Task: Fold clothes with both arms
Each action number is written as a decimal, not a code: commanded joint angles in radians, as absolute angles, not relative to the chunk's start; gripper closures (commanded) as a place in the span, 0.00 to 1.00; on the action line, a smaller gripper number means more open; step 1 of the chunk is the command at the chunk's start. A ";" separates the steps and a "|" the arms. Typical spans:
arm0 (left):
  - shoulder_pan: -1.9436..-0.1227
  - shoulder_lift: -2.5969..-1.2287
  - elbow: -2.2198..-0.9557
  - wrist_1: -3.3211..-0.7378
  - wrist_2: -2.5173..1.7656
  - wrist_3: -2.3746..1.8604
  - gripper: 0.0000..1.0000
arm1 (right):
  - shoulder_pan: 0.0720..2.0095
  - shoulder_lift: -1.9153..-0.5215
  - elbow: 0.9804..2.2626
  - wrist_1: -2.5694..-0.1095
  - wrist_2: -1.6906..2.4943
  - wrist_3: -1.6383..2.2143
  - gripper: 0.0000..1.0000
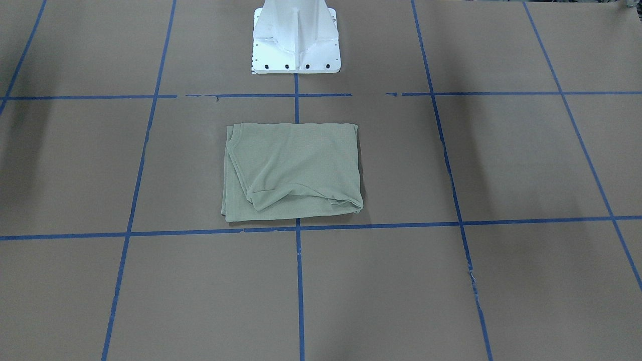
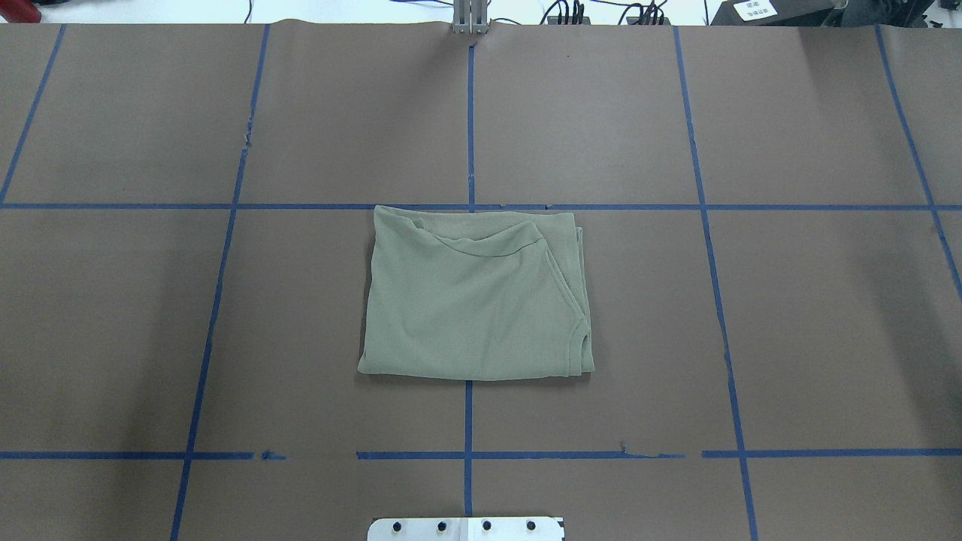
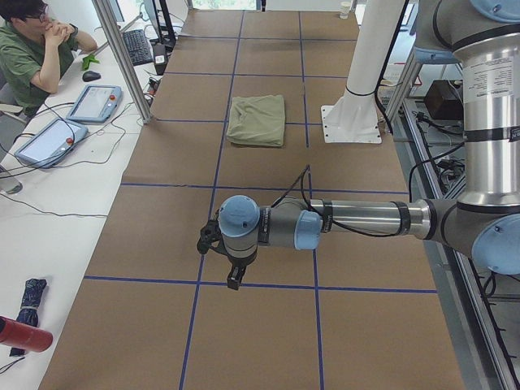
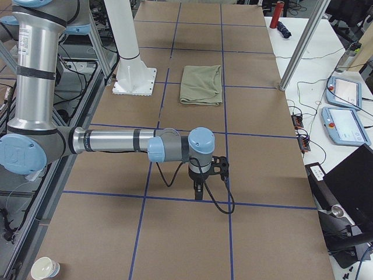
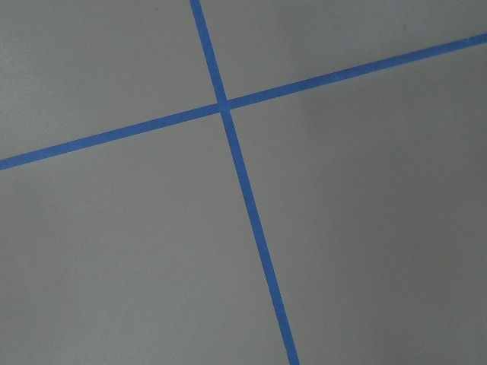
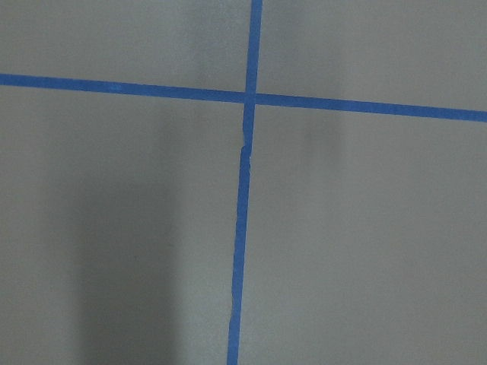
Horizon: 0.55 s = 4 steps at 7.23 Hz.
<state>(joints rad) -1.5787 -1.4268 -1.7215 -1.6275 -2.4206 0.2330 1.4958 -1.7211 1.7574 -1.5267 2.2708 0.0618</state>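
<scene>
Overhead exterior: knit shirt [image 2: 473, 300] (folded rectangle)

Shirt [image 2: 473, 300]: matt knit cloth. Table [image 2: 827, 315]: matt brown paper, blue tape [image 2: 470, 113]. Pedestal [image 1: 296, 45]: glossy white metal. Left arm [image 3: 361, 218]: smooth silvery tube, glossy blue caps.

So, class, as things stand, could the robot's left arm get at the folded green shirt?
Probably yes. The left arm hangs over bare table, apart from the shirt, and nothing lies between them or on the shirt.
</scene>
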 commanded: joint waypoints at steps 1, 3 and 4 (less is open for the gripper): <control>-1.580 -1.420 -1.723 -1.626 -2.419 0.232 0.00 | 1.496 -1.718 1.756 -1.526 2.267 0.069 0.00; -1.580 -1.420 -1.718 -1.626 -2.401 0.232 0.00 | 1.496 -1.718 1.759 -1.525 2.269 0.069 0.00; -1.580 -1.419 -1.720 -1.626 -2.392 0.230 0.00 | 1.496 -1.717 1.759 -1.523 2.267 0.071 0.00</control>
<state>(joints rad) -1.5799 -1.4203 -1.7195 -1.6261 -2.4047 0.2313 1.4956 -1.7178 1.7582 -1.5250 2.2682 0.0692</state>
